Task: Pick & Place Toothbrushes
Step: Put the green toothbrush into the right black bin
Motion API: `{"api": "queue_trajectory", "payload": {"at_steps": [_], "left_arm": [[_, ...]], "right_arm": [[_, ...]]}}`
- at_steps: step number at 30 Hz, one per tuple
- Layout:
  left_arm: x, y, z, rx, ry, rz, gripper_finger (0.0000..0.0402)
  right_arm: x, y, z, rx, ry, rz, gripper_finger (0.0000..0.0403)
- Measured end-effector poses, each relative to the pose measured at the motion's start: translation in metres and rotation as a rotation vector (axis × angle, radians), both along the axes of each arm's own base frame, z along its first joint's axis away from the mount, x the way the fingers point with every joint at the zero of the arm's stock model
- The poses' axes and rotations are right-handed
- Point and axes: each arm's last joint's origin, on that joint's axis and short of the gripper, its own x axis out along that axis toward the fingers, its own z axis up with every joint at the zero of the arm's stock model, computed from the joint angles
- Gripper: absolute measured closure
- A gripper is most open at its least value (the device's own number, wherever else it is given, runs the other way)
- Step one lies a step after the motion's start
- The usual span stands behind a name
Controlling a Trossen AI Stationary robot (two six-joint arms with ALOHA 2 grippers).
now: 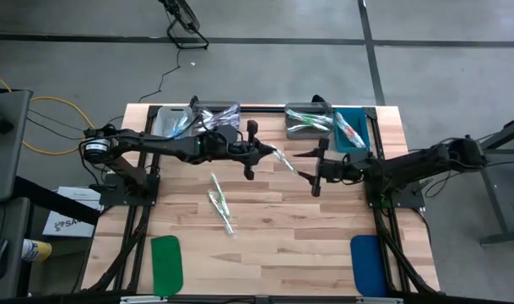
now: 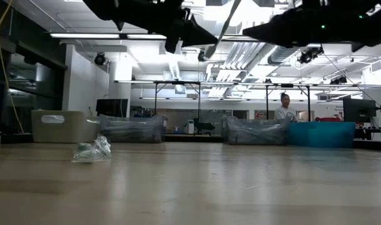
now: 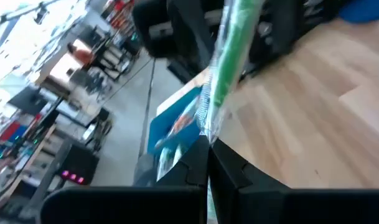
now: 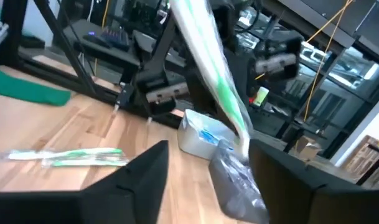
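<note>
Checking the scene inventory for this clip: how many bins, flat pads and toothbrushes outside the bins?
Bins: 4
Flat pads: 2, green pad, blue pad
Toothbrushes outside bins: 3, two on the table, one held toothbrush in the left pincer
Total: 9

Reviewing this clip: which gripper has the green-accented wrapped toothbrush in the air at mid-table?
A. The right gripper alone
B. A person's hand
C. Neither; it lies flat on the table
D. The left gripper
D: the left gripper is shut on the toothbrush, which rises from between its closed fingers in the left wrist view, while the right gripper stands open with the brush close to its spread fingers.
</note>
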Motion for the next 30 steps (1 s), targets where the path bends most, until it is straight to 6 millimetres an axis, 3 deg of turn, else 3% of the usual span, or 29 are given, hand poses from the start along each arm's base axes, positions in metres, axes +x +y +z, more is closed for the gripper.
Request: {"api": "queue_trajectory", "payload": {"at_steps": [6,13,21,30], "left_arm": [[0.000,0.001,0.002,0.006,-0.017,0.027,0.0401],[0.001,0.001,0.000,0.004,-0.013,0.035,0.0401],[0.001,0.001,0.000,0.000,-0.013,0.035,0.0401],[0.001,0.001,-0.002,0.003,0.006,0.035,0.0401]], "right_arm": [[0.012,0.002,0.014,0.007,-0.081,0.022,0.0141],[0.020,0.007,0.020,-0.014,-0.110,0.044,0.0152],[0.031,0.008,0.026,-0.036,-0.164,0.080,0.0221],[0.031,0.007,0.028,-0.028,-0.184,0.056,0.0347]]}}
